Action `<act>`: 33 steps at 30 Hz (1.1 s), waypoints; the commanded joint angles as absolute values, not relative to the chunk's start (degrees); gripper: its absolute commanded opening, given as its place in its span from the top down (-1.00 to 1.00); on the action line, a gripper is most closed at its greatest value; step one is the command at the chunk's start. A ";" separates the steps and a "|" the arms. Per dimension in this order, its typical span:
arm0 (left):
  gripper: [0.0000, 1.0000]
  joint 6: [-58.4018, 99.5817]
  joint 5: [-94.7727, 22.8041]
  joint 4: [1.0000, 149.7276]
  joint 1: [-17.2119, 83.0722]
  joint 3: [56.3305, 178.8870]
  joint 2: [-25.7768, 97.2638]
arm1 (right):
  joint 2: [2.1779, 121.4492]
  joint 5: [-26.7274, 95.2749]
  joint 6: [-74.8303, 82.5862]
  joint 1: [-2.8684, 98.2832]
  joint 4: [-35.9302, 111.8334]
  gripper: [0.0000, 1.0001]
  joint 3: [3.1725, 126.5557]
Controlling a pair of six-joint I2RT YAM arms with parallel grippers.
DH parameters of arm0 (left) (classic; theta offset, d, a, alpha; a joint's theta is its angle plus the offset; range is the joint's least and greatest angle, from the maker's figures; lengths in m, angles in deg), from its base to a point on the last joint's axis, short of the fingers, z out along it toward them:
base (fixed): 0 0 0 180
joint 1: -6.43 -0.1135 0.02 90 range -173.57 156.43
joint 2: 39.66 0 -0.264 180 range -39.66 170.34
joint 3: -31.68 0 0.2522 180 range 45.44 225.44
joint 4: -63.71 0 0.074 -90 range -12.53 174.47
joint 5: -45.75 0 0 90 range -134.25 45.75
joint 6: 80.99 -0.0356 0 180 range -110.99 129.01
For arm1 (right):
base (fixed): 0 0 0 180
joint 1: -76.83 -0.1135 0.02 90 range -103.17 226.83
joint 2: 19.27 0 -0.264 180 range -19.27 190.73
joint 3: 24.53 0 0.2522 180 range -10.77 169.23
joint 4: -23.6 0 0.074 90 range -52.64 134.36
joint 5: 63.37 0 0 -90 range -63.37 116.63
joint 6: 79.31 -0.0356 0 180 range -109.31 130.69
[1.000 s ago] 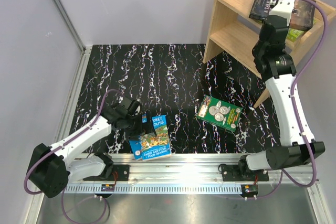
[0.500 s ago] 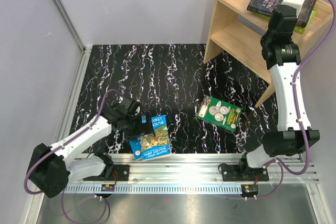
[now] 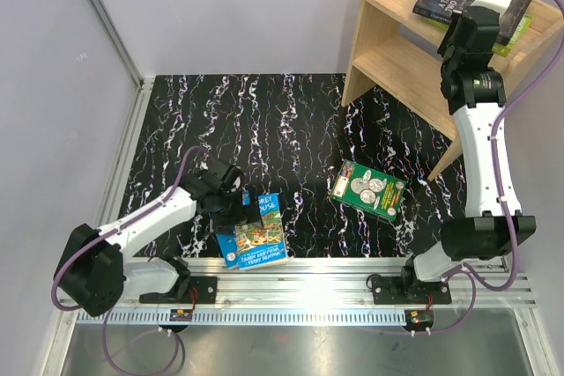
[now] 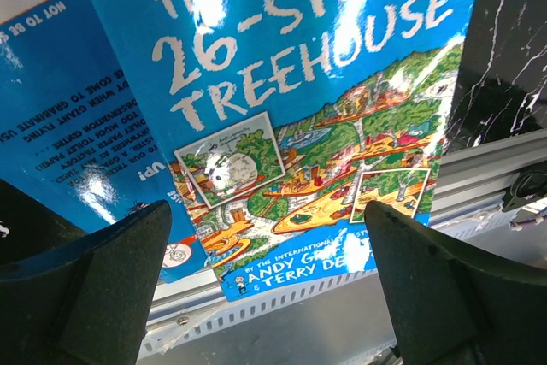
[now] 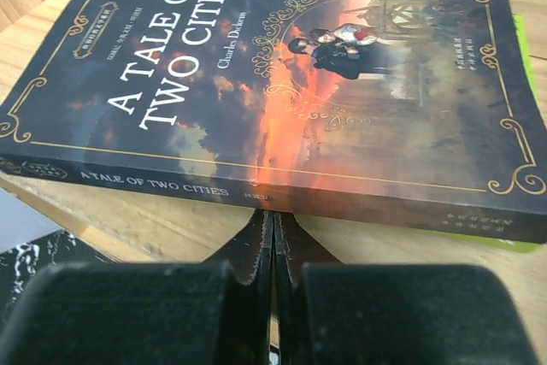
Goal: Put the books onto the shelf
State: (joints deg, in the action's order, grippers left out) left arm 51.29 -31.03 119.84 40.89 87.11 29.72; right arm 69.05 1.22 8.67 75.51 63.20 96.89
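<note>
Top external: two books shelved, three left on the table (image 3: 291,129), by the look of it.
At 7 o'clock your left gripper (image 4: 265,220) hangs wide open, empty, over the treehouse book (image 4: 325,83) lying on a blue book (image 4: 60,134); the coin book (image 3: 367,189) lies near centre. At 1 o'clock your right gripper (image 5: 273,245), pinched shut and empty, noses the Dickens book (image 5: 282,74), stacked on a lime book (image 5: 532,66) on the shelf (image 3: 388,55).

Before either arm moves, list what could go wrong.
The open left end effector straddles the Treehouse book lying on a second blue book: closing could pinch both or drag the lower one. The shut right end effector sits at the spine of A Tale of Two Cities: a push might slide it off the lime-green book.
</note>
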 commanded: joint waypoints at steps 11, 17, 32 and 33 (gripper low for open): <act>-0.97 51.55 -31.32 118.25 41.06 86.66 26.70 | 81.45 -1.32 6.47 75.43 60.74 0.89 107.09; -0.97 52.52 -31.76 118.42 41.15 85.08 24.76 | 83.56 -1.93 6.21 75.43 61.69 0.88 110.43; -0.97 51.90 -31.50 117.90 41.06 89.12 28.71 | 62.94 23.63 -3.80 73.59 61.45 -0.54 93.85; -0.97 51.73 -31.85 118.07 41.15 90.51 29.06 | 61.43 25.30 -4.51 72.36 60.66 -0.57 92.17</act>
State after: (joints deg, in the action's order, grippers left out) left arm 52.14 -31.21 119.75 40.89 86.39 28.02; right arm 67.56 17.38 -0.33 74.57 62.15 96.03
